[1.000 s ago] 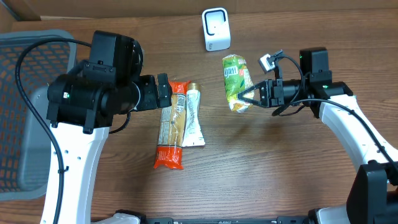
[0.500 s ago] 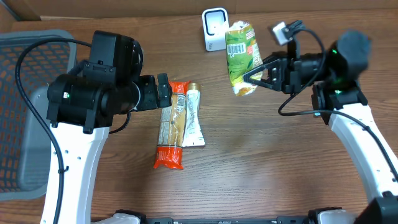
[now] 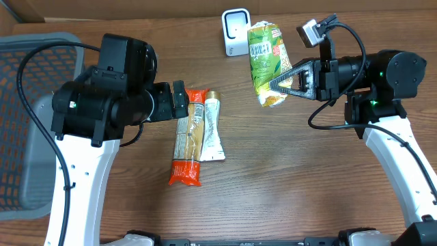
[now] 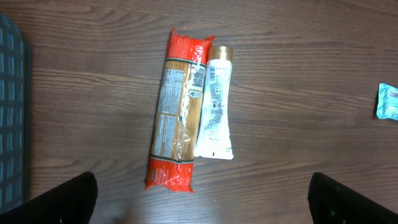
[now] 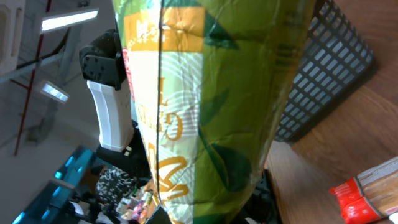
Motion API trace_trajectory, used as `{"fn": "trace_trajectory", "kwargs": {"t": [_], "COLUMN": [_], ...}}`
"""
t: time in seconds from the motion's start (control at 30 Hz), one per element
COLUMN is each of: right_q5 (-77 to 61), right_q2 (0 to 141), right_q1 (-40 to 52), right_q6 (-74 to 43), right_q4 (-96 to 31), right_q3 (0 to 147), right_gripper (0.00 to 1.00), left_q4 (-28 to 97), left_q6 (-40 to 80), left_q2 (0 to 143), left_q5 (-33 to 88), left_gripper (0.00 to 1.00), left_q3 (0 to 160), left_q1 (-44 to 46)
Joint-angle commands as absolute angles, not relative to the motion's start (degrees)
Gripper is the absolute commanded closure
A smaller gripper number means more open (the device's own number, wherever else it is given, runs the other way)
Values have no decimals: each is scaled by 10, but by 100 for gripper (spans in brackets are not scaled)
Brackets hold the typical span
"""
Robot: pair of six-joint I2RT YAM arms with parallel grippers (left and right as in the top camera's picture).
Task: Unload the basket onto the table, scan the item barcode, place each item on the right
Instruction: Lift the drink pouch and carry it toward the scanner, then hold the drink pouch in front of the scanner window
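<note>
Wood table (image 3: 287, 195), gray basket (image 3: 20, 89) at L; R jaws tight on green bag (image 3: 266, 58), L jaws wide, free.

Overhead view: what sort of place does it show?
Probably a mock shop checkout in a robot lab: a white scanner at the far edge of the wooden table, packaged goods such as a pasta packet and a green bag, and a grey mesh basket at the left.

A pasta packet (image 3: 188, 137) and a tube (image 3: 212, 126) were laid side by side, touching, mid-worktop (image 3: 287, 178), the tube on the right. A basket (image 3: 27, 123) was set far left. A bag (image 3: 268, 63) was held in the right fingers (image 3: 293, 70), just right of a scanner (image 3: 236, 31) at the back.
</note>
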State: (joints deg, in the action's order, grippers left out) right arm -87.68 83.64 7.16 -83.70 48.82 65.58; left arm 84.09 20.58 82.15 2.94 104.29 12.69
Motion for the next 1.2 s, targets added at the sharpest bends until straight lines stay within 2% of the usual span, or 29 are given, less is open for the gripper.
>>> {"fn": "trace_trajectory", "kwargs": {"t": [0.0,0.33,0.6,0.67,0.9,1.03,1.17], "right_q5": [-846,-823,-716,-659,-285,-101,70], "right_q2": [835,944,1031,1039,1042,1051,1067], "right_q1": [70,70,70,70,103,153,210], "right_q6": [-857,-825,-581,-503,-214,-109,8], "right_q4": [479,396,110,39,-280,-338,-327], "right_q3": [688,846,933,946,1044,1101,1117], "right_gripper": [96,96,96,96,96,96,96], "left_q4": [840,840,840,840,840,840,840], "left_q6": [193,193,193,193,193,193,193], "left_q2": [823,823,823,823,823,823,823], "left_q5": [28,28,28,28,28,28,28], "left_gripper": [1,0,0,0,1,1,1], "left_q3": [1052,1052,1052,1052,1052,1052,1052], "left_q1": [128,128,128,128,128,128,128]}}
